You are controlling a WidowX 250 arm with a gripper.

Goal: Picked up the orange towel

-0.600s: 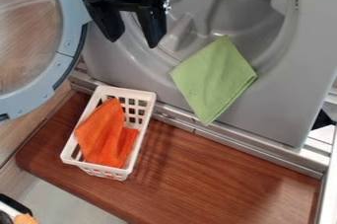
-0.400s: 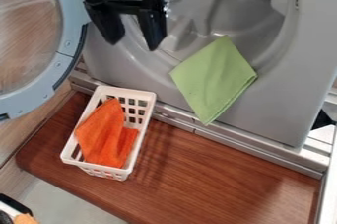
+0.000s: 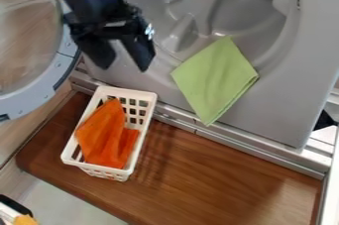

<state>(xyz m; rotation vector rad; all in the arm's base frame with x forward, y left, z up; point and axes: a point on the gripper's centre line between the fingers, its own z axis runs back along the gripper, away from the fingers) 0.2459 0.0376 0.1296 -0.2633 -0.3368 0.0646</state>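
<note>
Two-fingered claw (image 3: pixel 126 64) hangs in the upper L of view, tips pointing down, set well apart w/ nothing b/w them. Towel (image 3: pixel 106 132) lies in the basket (image 3: pixel 129 90), lower in view than the claw & apart from it; pickup not done.

Towel should handle light & soft, prob. limp once up, not fragile. Looks like fuzzy fabric, so unlikely to slip if a decent fold is caught; a thin pinch at the edge could pull free. Best hold, my guess: the raised peak at the basket's far end, or the ridge running down from it, approx. mid-towel. Go straight down, close on cloth only, then lift high enough for the hanging part to clear the rim.

Main obstacle = basket walls: stiff-looking, w/ holes where a fingertip or fabric could snag. Basket prob. light too, so a bumped rim may shift it on the board (image 3: pixel 218 164). Door (image 3: pixel 29 95) stands open at view L, close to the arm's side; watch clearance, esp. if the wrist turns. Green cloth (image 3: pixel 215 80) drapes from the drum (image 3: pixel 248 16) over its lip, R of the basket; wrong one, leave it.
</note>
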